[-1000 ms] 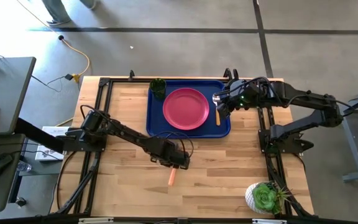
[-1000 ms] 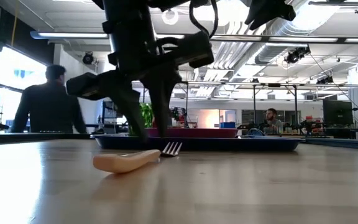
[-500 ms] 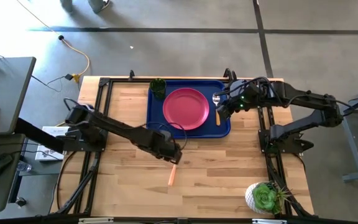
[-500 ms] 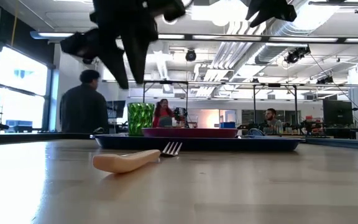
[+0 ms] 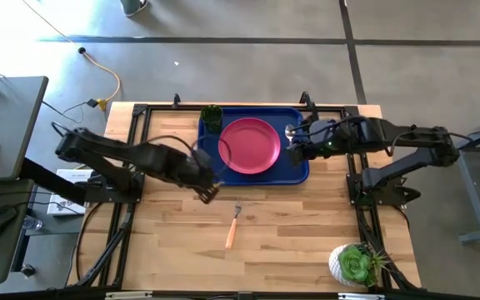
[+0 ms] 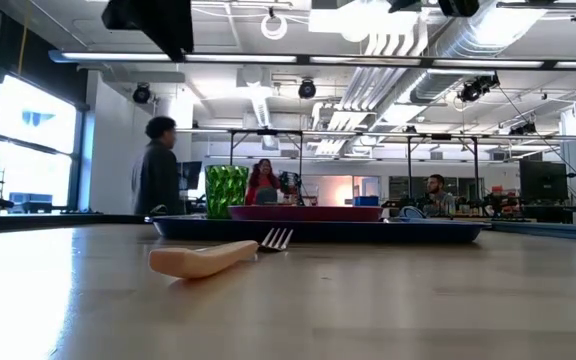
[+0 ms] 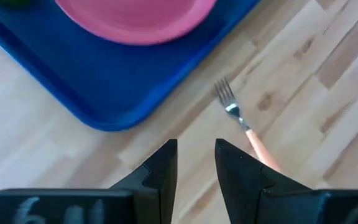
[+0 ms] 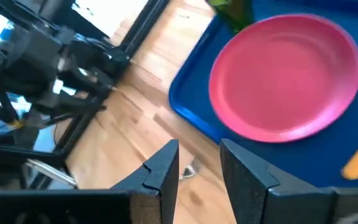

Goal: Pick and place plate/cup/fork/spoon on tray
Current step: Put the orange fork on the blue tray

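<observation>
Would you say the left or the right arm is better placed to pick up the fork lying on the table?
Left, probably. The left gripper hangs empty just beside the fork, while the right gripper sits farther off, over the tray.

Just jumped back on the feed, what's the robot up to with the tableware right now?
The round pink plate, the small green cup and the orange-handled spoon already sit on the large blue tray. The orange-handled fork lies alone on the wooden table, tines toward the tray. The left gripper hovers beside the tray's near corner with open, empty jaws. The right gripper hangs over the spoon, holding nothing.
</observation>
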Controlling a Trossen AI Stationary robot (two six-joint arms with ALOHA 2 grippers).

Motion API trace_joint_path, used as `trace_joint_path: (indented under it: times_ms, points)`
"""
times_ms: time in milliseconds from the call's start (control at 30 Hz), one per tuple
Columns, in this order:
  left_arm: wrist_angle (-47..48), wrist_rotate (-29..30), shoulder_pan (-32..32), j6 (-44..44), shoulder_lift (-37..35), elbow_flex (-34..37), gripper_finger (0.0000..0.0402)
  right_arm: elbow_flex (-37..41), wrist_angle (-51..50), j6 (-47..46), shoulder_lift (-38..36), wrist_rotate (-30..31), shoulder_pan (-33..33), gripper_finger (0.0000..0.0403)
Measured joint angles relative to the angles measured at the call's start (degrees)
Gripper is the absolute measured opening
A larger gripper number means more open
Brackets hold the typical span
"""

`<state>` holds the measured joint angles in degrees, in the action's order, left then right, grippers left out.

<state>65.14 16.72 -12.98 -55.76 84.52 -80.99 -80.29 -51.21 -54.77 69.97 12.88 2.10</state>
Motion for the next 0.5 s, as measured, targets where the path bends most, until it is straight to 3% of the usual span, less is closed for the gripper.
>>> trace_joint_path:
  times_ms: [300,500]
  points:
    - [8.05,3.53,0.97,10.07,-9.96,0.0,0.0099,0.02,3.66,-12.59,4.53,3.52,5.81,0.011]
    - [12.29,3.71,0.97,15.14,-15.43,0.02,0.0099,0.02,15.06,-13.82,9.57,4.27,7.12,0.011]
